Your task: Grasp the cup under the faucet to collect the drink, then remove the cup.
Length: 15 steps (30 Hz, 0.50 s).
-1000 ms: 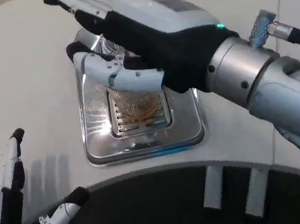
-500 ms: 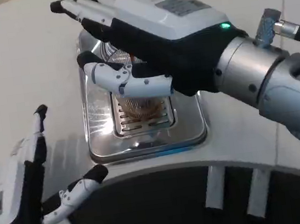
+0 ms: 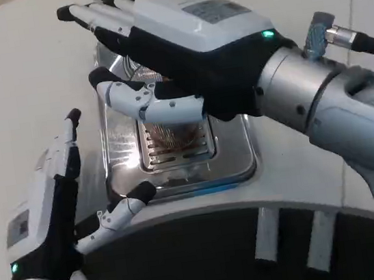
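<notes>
Two hands over a steel drip tray: right hand spans the cup on the grate, grip unclear; left hand, fingers spread and released, beside the tray. White table around.

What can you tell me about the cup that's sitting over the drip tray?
The cup looks clear and ribbed, with an amber-brown tint inside that may be drink. It stands upright on the slotted grate of the shiny metal drip tray. The right hand covers most of it from above, its thumb lying across the cup's front; a firm grip can't be confirmed. The rim is hidden.
</notes>
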Tool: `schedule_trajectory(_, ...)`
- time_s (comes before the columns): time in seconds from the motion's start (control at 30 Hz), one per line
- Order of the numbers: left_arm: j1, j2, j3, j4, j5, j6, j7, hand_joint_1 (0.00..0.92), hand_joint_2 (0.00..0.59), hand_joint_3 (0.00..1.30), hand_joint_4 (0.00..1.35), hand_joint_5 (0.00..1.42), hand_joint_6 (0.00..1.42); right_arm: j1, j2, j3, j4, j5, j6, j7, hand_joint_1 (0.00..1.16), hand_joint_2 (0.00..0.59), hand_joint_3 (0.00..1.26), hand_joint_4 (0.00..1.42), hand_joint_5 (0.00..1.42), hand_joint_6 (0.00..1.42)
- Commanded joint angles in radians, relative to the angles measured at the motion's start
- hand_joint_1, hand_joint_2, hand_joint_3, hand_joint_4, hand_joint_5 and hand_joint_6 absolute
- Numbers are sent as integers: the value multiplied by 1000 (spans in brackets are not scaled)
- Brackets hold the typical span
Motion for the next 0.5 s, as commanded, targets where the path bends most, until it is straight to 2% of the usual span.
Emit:
schedule_trajectory(0.03,-30,-13,-22,49,4,-1,8,165,35,0,0,46,56,39,16,19,18,3,-5,57,0,583,0,0,0,0)
schedule_trajectory(0.27,-77,-23,-36,108,1,-16,20,198,43,0,0,46,56,42,34,16,22,-21,-7,76,0,583,0,0,0,0)
schedule_trajectory(0.5,-127,-32,-42,163,-3,-22,33,222,45,0,0,46,56,59,44,-6,24,-37,-11,85,0,583,0,0,0,0)
